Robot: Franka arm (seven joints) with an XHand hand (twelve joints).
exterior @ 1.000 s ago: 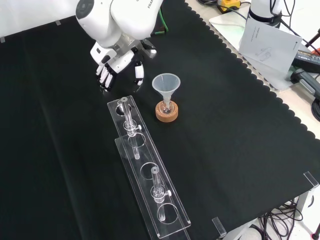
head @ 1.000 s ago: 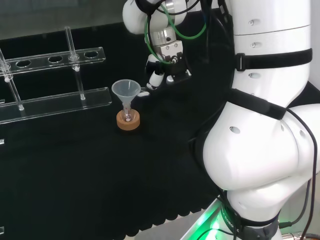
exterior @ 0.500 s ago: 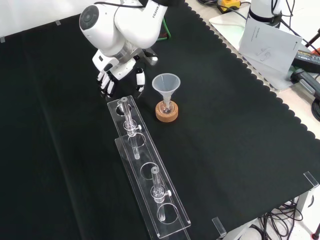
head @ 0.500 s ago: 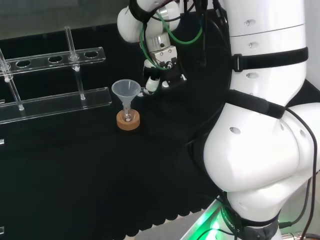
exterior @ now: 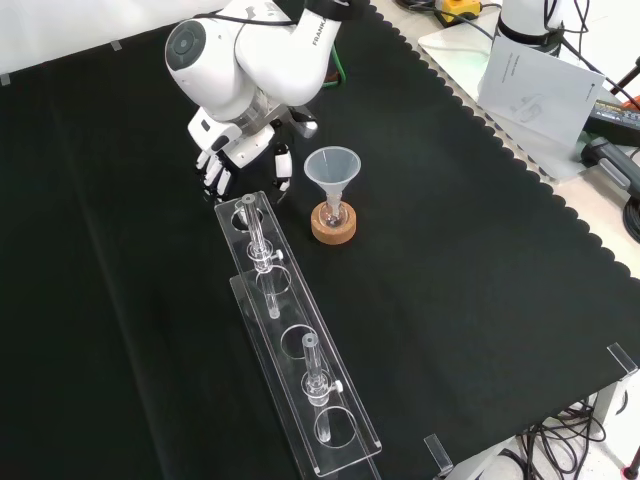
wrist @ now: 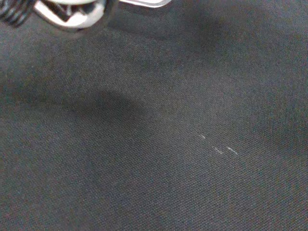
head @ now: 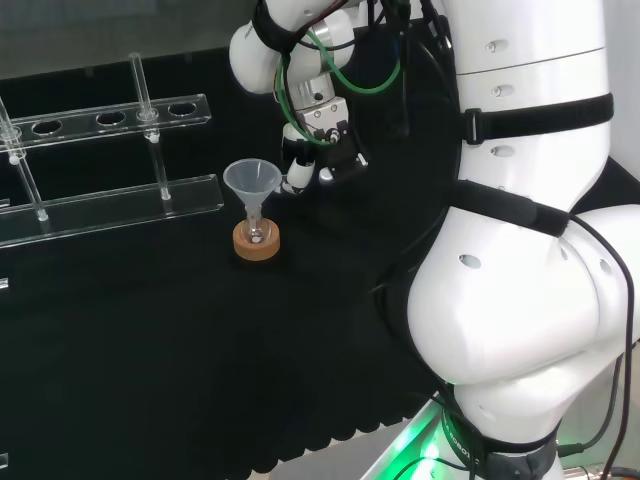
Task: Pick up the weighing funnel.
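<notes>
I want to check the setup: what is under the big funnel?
The funnel stands with its stem in a small flask on a cork ring on the black cloth. What the flask holds cannot be seen, and the ring covers the cloth beneath.

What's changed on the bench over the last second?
The hand moved lower in the front view, toward the end of the tube rack, and left toward the funnel in the head view. I see nothing taken hold of. The funnel, cork ring and rack stayed put.
</notes>
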